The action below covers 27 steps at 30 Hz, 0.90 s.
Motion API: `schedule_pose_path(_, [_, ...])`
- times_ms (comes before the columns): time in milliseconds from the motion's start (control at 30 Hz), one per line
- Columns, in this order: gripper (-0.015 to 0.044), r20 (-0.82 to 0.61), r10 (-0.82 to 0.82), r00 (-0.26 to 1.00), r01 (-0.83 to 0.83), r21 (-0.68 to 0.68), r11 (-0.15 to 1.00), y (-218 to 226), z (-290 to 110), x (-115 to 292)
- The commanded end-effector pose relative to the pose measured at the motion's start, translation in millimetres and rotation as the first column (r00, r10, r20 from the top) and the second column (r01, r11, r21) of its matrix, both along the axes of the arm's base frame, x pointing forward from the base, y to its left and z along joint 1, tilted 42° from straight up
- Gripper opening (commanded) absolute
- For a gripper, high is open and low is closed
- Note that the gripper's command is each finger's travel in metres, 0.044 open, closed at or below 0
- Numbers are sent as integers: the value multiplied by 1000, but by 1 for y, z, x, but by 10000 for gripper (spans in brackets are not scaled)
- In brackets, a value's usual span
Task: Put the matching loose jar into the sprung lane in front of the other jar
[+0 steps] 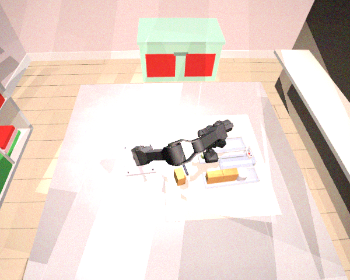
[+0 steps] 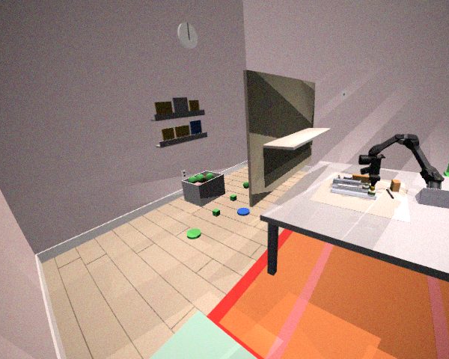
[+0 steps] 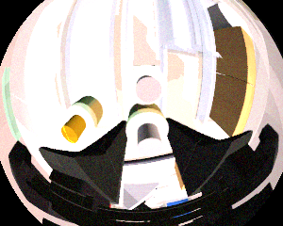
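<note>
Gripper (image 3: 148,151) clamped on white jar (image 3: 145,134), aimed at lane (image 1: 233,147) mouth, 3 o'clock of arm, so it can push the row back.

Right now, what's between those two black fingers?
A white jar, clamped between the gripper's fingers; the wrist view shows it, with another jar ahead in the lane.

The arm (image 1: 181,150) is dark grey throughout: rounded joint housings, a forked link with a gap at its middle, a blocky base (image 1: 137,156) at nine o'clock. The gripper (image 3: 148,151) has two black wedge-shaped fingers.
</note>
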<state>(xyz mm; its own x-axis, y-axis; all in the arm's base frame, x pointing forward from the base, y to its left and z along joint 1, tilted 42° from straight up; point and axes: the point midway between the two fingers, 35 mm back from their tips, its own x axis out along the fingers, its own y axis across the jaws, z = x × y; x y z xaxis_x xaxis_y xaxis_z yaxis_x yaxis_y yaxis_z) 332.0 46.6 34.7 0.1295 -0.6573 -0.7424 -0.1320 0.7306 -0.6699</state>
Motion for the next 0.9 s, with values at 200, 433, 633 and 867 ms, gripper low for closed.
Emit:
schedule_pose_path(200, [0,24,6,1000,-6,4,1000,1,1,7])
schedule_pose_path(433, [0,24,6,1000,-6,3,1000,0,0,7])
schedule_pose_path(633, [0,24,6,1000,-6,3,1000,-1,-2,8])
schedule_pose_path(867, [0,24,6,1000,-6,3,1000,-2,-3,8])
